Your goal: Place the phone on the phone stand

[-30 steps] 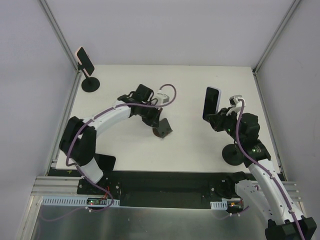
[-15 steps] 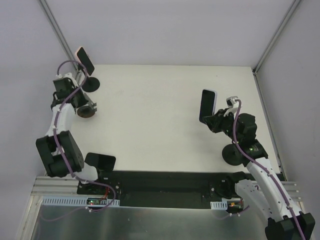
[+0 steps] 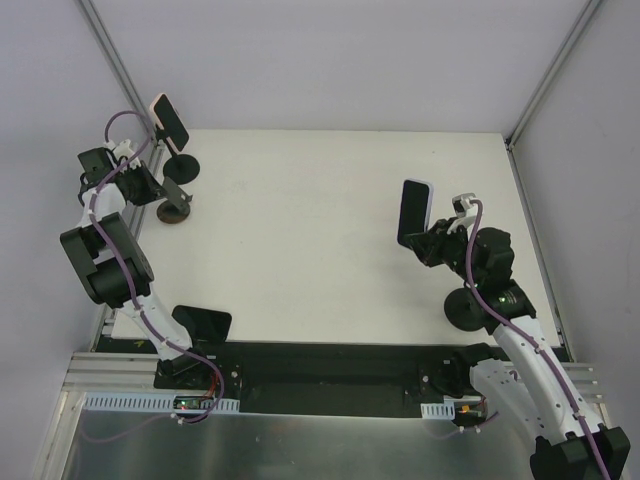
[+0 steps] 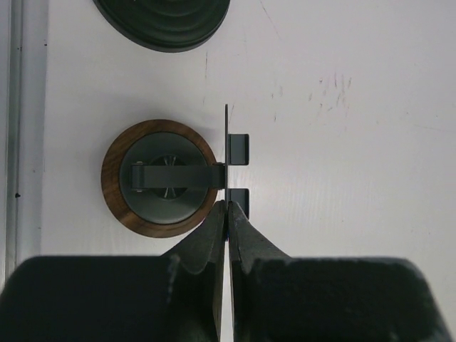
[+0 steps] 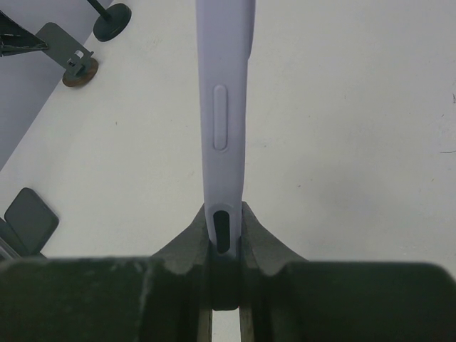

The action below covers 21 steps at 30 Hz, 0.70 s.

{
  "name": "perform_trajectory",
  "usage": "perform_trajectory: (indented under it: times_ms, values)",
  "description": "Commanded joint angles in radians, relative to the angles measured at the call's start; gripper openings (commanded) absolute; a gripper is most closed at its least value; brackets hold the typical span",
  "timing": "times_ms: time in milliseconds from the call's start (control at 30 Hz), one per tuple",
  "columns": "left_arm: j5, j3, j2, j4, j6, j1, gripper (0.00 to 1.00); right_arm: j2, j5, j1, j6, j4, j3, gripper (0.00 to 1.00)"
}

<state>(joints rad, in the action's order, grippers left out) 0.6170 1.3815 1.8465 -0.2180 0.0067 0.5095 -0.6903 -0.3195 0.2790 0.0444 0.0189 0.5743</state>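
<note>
- The left gripper has its jaws pinched fully together on the thin upright plate of the phone stand. The stand's round wooden base is near the far left corner of the white table.
- The right gripper, jaws barely parted, clamps the lower end of the lilac-cased phone. It holds the phone upright over the table's right side, well apart from the phone stand.
- Just beyond the phone stand, a second stand with a black base carries another phone.
</note>
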Motion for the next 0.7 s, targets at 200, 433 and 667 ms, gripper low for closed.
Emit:
perform_trajectory:
  times_ms: [200,433,667]
  values:
    - [0.092,0.044,0.013,0.02,0.101,0.02,0.0,-0.002,-0.029,-0.001,0.005,-0.119,0.036,0.01]
    - [0.11,0.019,0.054,0.028,0.101,0.038,0.02,-0.002,-0.033,-0.001,-0.003,-0.109,0.044,0.01]
    - [-0.011,-0.039,-0.027,0.097,0.016,0.037,0.61,-0.012,-0.029,-0.001,-0.006,-0.108,0.044,0.01]
